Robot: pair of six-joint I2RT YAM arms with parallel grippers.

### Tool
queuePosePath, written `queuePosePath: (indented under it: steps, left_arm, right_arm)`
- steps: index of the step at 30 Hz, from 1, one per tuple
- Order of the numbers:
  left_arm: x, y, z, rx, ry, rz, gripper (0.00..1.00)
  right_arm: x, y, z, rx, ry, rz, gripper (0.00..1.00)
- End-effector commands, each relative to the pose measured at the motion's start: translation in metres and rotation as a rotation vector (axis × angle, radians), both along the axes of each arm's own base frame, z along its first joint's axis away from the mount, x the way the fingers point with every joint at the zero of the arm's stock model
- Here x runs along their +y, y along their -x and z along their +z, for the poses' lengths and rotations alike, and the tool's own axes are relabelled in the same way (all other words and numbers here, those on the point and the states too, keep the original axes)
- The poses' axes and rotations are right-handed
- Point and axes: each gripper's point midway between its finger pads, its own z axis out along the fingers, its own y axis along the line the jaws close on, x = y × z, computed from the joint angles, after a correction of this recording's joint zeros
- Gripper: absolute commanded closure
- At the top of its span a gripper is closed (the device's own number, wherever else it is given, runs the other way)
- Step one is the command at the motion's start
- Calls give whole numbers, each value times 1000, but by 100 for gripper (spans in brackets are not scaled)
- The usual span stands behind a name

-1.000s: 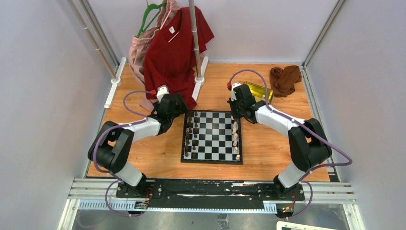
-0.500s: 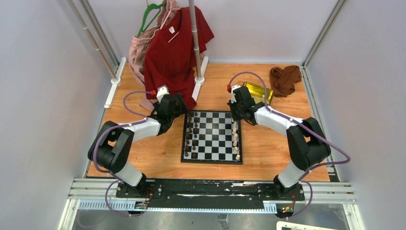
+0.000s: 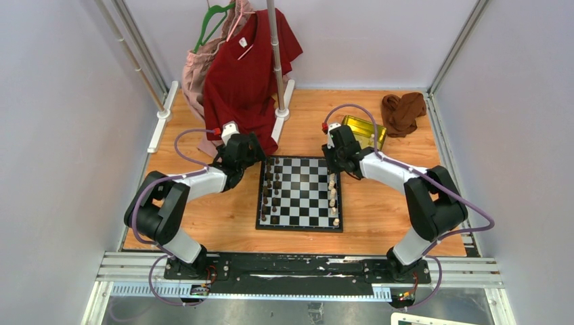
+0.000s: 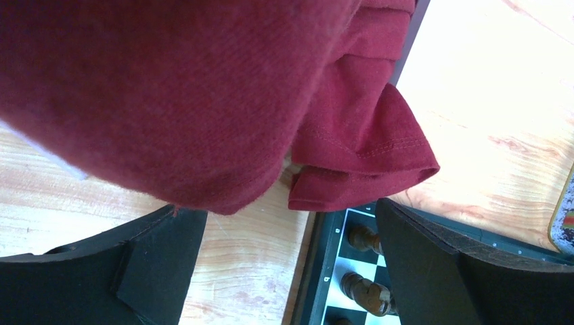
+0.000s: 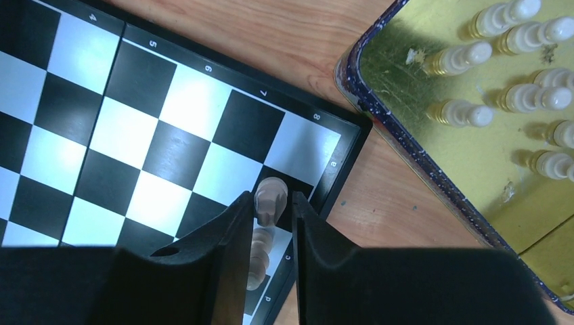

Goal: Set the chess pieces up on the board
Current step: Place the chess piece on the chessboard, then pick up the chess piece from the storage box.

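Note:
The board (image 3: pixel 301 193) lies mid-table, with dark chess pieces (image 3: pixel 269 196) down its left side and light ones (image 3: pixel 332 196) down its right. My right gripper (image 5: pixel 272 196) is at the far right corner (image 5: pixel 325 145) of the board, open narrowly. A light piece (image 5: pixel 270 196) stands on the square next to the corner between the fingers, with a thin gap beside it. A second light piece (image 5: pixel 259 261) stands in front of it. My left gripper (image 4: pixel 288 210) is wide open and empty at the far left corner, beside two dark pieces (image 4: pixel 362 238).
A gold tin (image 5: pixel 433 122) holding several light pieces (image 5: pixel 467 112) sits just beyond the board's far right corner. A red shirt (image 4: pixel 203 101) hangs from a rack pole (image 3: pixel 277 61) over the left gripper. A brown cloth (image 3: pixel 403 108) lies at the back right.
The right gripper's jaws have eased apart from the light piece on the square next to the corner. Its wrist has barely moved. The left arm has not moved.

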Motion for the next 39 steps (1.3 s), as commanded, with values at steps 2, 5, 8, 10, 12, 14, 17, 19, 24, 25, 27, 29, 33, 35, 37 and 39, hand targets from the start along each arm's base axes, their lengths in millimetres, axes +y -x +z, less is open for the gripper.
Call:
queuePosePath:
  steps: [2,5,8,10,12,14,17,19,24,25,27,29,33,35,37,39]
  left_arm:
    - [5,-2,3,-21,15,18,0]
    - [4,-2,3,-21,17,17,0]
    - [5,-1,5,-26,18,17,0]
    - [5,-1,6,-28,17,17,0]
    - [5,-1,6,-29,14,18,0]
    - [6,-1,7,-30,13,18,0]
    - [5,-2,7,-31,13,17,0]
    - [5,-2,8,-33,14,16,0]
    - [6,-4,8,-33,5,19,0]
    - [6,-4,8,-35,3,20,0]
    - [7,-4,7,-32,-1,22,0]
    - [9,-5,6,-30,0,27,0]
    - [11,-6,5,-26,4,32,0]
    - [11,-7,5,-26,6,34,0]
    - [12,-7,5,-26,7,35,0]
    - [13,-7,4,-24,7,36,0]
  right_arm:
    - [0,9,4,-6,18,5,68]
    - [1,9,11,-20,12,9,67]
    - [4,8,21,-38,6,15,66]
    - [6,7,28,-51,2,18,66]
    - [7,5,36,-68,-8,16,66]
    - [7,2,46,-91,-15,8,66]
    - [6,-6,63,-137,-23,-16,64]
    - [3,-13,75,-174,-19,-41,64]
    - [-15,-36,97,-247,28,-147,58]
    - [-21,-41,100,-255,33,-172,57]
    - [-32,-53,108,-277,40,-223,54]
    - [-46,-63,112,-290,54,-275,49]
    - [-75,-82,107,-273,55,-366,46]
    - [-90,-90,98,-248,53,-414,46]
    - [-102,-96,85,-214,55,-448,46]
    - [-114,-100,73,-185,67,-480,46]
